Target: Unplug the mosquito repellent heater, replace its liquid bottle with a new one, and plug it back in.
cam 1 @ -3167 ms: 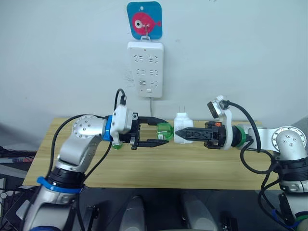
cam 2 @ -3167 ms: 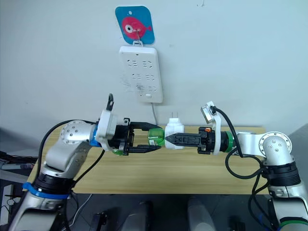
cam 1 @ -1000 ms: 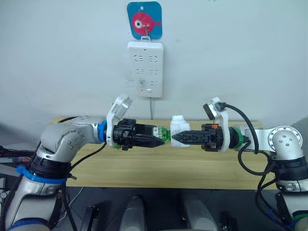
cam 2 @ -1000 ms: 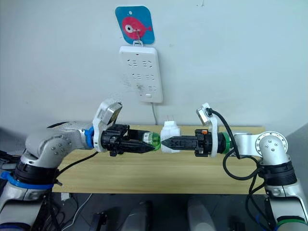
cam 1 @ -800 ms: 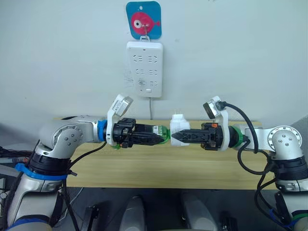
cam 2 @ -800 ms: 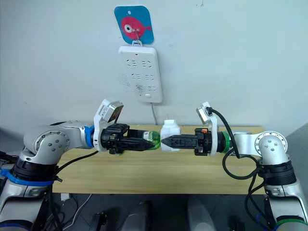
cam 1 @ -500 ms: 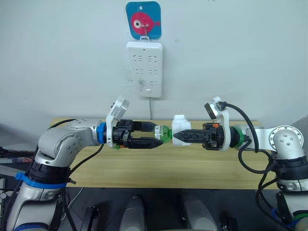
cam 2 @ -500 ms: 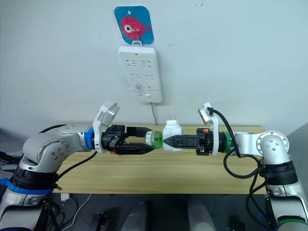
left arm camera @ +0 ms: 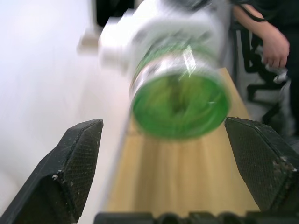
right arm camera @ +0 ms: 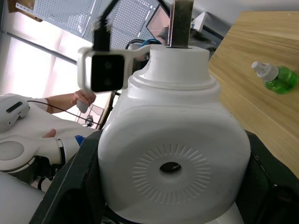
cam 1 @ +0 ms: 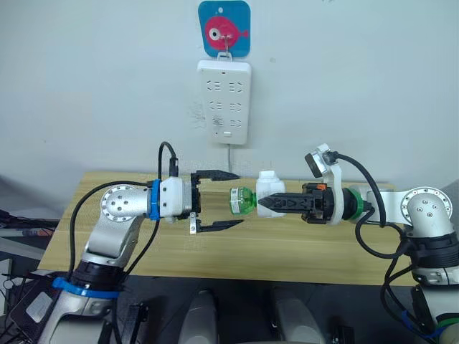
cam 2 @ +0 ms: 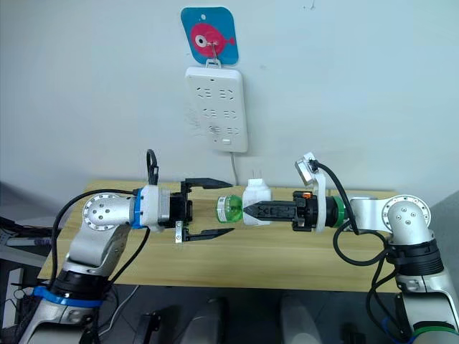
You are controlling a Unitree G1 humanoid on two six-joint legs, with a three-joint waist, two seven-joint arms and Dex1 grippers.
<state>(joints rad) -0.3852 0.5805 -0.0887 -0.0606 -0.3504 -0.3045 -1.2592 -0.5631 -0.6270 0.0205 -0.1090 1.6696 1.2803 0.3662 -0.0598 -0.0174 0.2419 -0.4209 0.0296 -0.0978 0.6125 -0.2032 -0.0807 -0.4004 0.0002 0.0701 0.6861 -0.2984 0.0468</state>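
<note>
Pincer left (cam 1: 239, 200) spread wide, we note — green bottle (cam 1: 242, 199) lying level between its tips, screwed into the heater (cam 1: 267, 192) pinched by our right pincer (cam 1: 262, 203).

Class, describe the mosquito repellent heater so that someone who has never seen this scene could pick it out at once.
Start at the white power strip hanging on the wall under the fish picture, then drop to the space above the wooden table. The mosquito repellent heater is the small white rounded unit held in the right tool. Unlike the strip, it has prongs on top and a green bottle sticking out sideways.
</note>
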